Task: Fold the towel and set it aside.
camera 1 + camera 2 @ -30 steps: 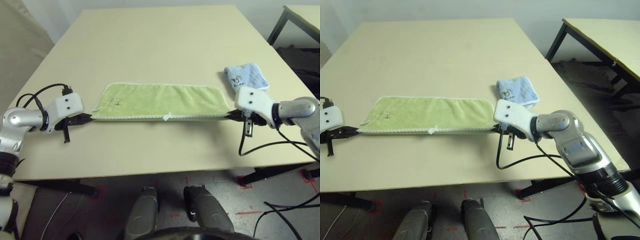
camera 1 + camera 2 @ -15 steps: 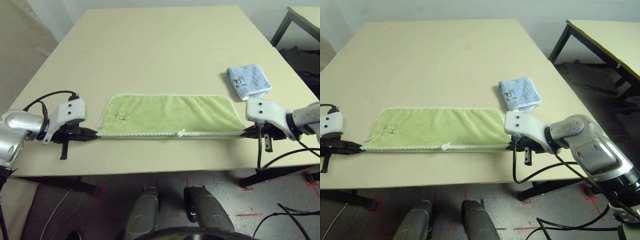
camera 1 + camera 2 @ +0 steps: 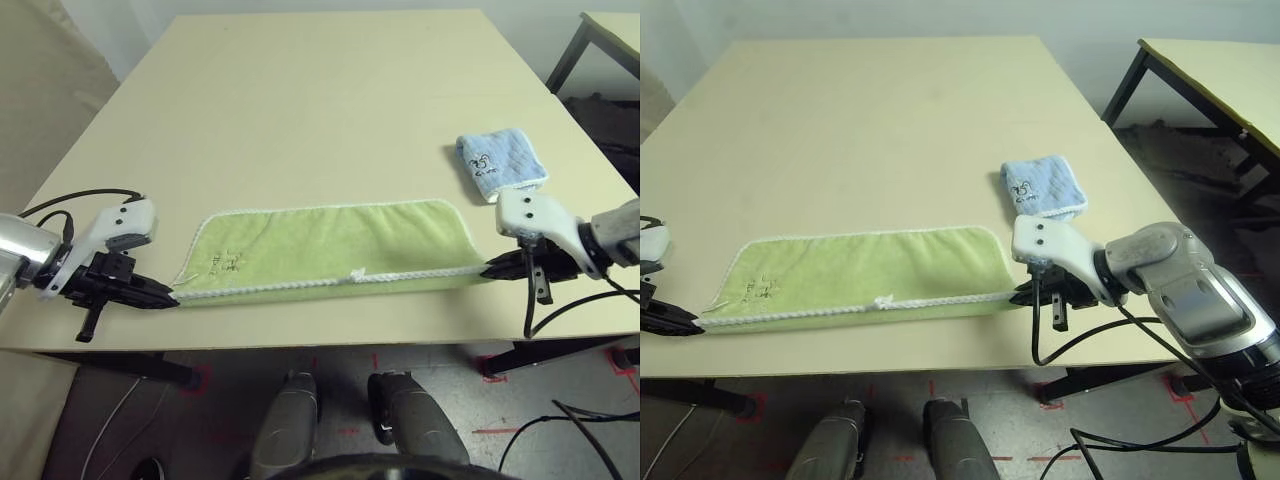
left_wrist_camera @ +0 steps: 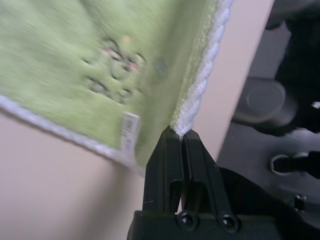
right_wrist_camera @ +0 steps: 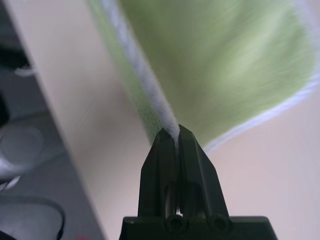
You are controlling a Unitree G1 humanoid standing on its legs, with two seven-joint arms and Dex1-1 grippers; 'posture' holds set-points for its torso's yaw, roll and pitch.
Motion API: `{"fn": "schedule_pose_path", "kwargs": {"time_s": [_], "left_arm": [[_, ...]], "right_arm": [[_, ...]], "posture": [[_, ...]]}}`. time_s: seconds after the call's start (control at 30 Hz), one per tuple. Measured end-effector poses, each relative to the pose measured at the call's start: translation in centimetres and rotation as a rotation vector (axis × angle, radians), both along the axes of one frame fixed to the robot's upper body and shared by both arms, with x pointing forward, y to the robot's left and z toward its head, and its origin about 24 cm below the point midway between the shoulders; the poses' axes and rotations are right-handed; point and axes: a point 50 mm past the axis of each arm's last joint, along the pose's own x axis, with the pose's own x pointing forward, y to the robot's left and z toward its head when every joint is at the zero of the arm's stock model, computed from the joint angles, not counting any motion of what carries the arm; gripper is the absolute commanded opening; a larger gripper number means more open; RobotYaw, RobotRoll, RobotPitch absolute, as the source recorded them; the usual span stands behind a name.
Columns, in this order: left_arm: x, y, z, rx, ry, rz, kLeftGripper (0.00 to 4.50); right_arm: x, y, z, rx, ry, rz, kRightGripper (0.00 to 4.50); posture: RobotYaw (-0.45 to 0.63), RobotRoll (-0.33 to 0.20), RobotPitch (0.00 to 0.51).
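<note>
Head cameras overlook table [image 3: 320, 100]; wrist cameras close-up.

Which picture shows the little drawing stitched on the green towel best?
The left wrist view: the dark drawing on the towel is close and large there. Both eye views show it as a tiny mark; the right wrist view shows plain cloth.

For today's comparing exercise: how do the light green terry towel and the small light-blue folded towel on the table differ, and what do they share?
The light green terry towel is a long strip, stretched along the table's near edge; the small light-blue folded towel is a compact bundle farther back. The green one is pinched at both near corners by the left gripper and right gripper; the blue one lies untouched. Both are soft cloths bearing a small dark embroidered motif.
</note>
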Motion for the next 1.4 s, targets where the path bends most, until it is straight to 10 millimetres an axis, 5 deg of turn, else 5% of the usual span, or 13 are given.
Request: {"fn": "schedule_pose_path", "kwargs": {"time_s": [0.57,0.9,1.4], "left_arm": [[5.7,-0.2,0.3,0.048,-0.053,-0.010,0.00],[8.1,-0.4,0.6,0.093,-0.151,-0.027,0.00],[8.3,0.0,-0.2,0.154,-0.196,-0.042,0.00]], "right_arm": [[7.2,1.4,-0.7,0.002,-0.171,-0.056,0.01],[8.4,1.1,-1.1,-0.019,-0.172,-0.090,0.01],[8.9,1.9,-1.5,-0.003,-0.209,-0.101,0.01]], "posture": [[0.03,0.000,0.133],[0.02,0.000,0.132],[0.02,0.000,0.141]]}}
